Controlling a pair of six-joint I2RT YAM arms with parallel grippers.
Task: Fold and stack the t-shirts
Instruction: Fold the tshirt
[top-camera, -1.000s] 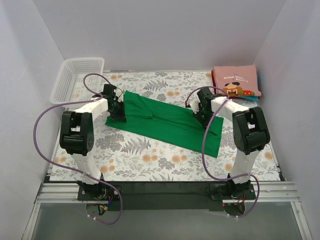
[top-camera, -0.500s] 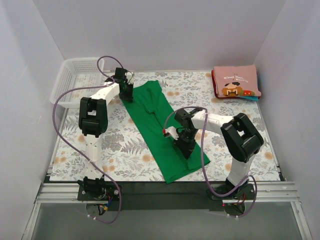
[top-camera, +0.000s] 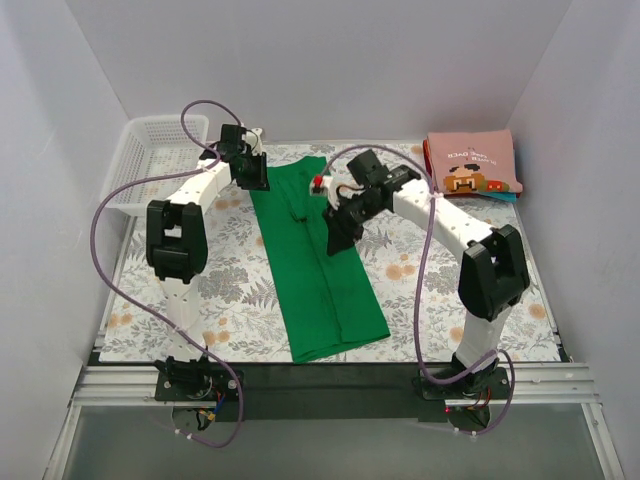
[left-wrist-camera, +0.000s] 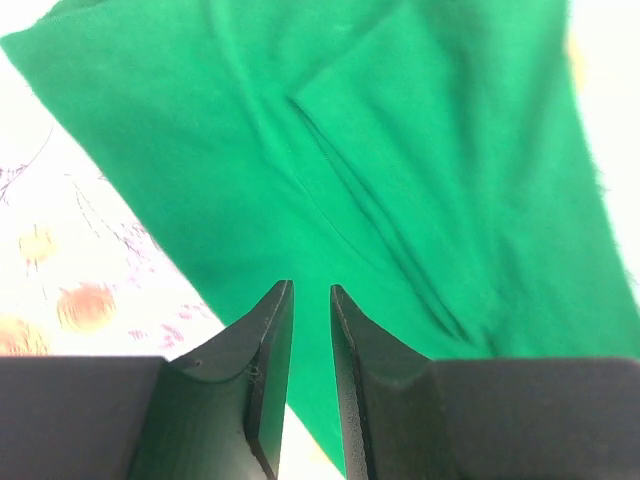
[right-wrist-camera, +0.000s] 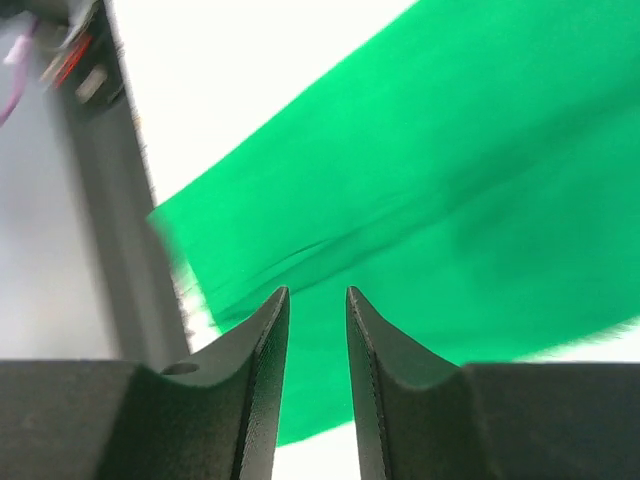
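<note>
A bright green t-shirt (top-camera: 320, 270), folded into a long strip, runs from the back of the table toward the near edge. My left gripper (top-camera: 256, 180) hovers at its far left corner, jaws a little apart and empty; in the left wrist view (left-wrist-camera: 311, 288) the green cloth (left-wrist-camera: 400, 150) lies below them. My right gripper (top-camera: 336, 238) hangs over the strip's right edge, open and holding nothing (right-wrist-camera: 317, 290), with green cloth (right-wrist-camera: 450, 180) beneath. A folded dusty-pink t-shirt (top-camera: 472, 165) with a pixel graphic rests on a teal one (top-camera: 506, 197) at the back right.
A white mesh basket (top-camera: 150, 150) stands at the back left corner. The floral tablecloth (top-camera: 450, 290) covers the table, walls close in on three sides, and a metal rail (top-camera: 320, 385) with the arm bases runs along the near edge.
The green shirt swung from lying crosswise to lengthwise. Both grippers opened and let go of it. My right arm rose and moved left.
</note>
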